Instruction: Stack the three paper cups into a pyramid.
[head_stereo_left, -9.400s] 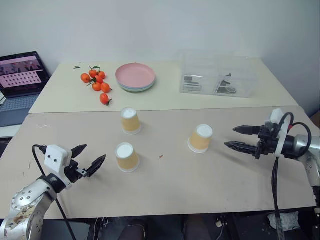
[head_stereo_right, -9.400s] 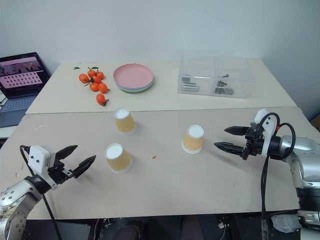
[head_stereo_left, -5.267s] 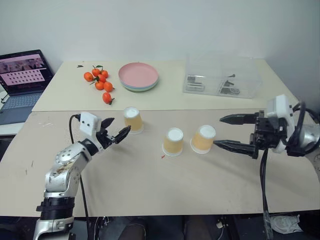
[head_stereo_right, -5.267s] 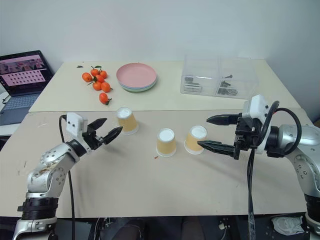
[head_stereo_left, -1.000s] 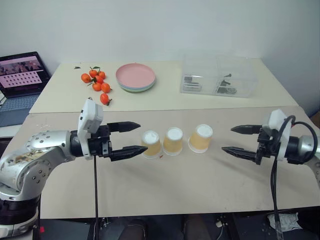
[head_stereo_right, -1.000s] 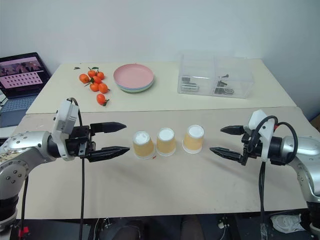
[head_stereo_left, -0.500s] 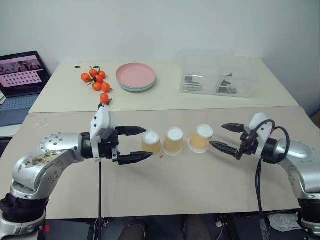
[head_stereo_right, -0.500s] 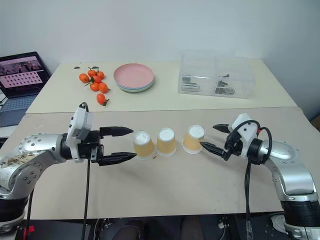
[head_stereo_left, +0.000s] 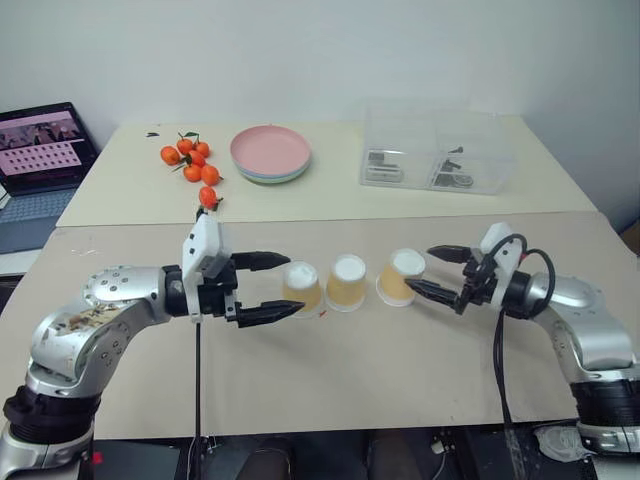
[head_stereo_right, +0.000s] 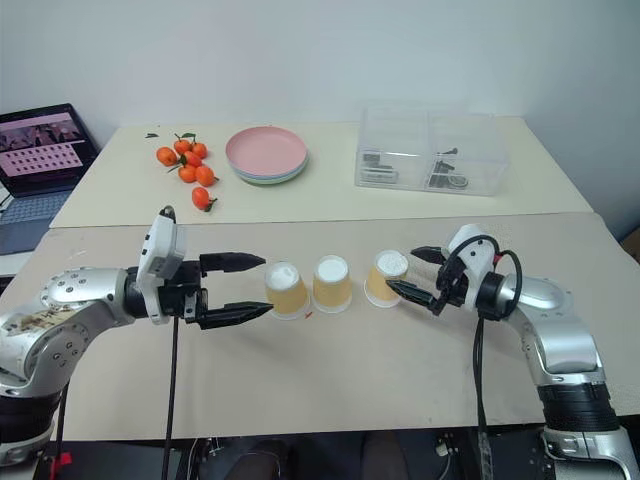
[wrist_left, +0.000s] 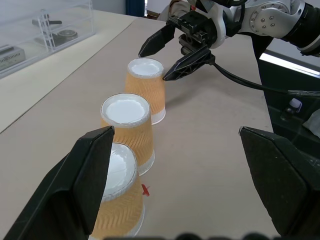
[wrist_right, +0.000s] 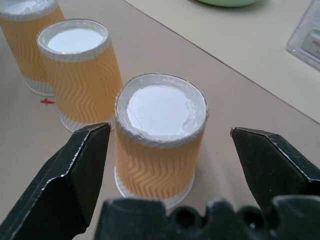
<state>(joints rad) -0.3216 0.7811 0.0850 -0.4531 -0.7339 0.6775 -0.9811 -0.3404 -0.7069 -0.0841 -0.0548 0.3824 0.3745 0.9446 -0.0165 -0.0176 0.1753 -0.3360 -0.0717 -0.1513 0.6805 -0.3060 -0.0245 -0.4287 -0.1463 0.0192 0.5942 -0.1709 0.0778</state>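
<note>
While the three paper cups stand upside down in a row on the brown table (head_stereo_left: 330, 370), none yet stacked, I see both grippers at the ends of that row. The left cup (head_stereo_left: 302, 288) and the middle cup (head_stereo_left: 347, 282) stand just beside each other, and the right cup (head_stereo_left: 401, 277) sits a little apart from them.

My left gripper (head_stereo_left: 282, 285) has its fingers spread wide, one on each side of the left cup; in the left wrist view that cup (wrist_left: 117, 200) sits close by one finger, but I cannot tell whether it touches. It holds nothing.

My right gripper (head_stereo_left: 424, 270) is also spread wide, with the right cup (wrist_right: 160, 140) between its fingers and a clear gap on both sides, so nothing is gripped.

On the pale table behind, I see small oranges (head_stereo_left: 192, 165), a stack of plates with a pink one on top, a clear plastic box (head_stereo_left: 437, 148), and a laptop (head_stereo_left: 38, 170) at the far left.
</note>
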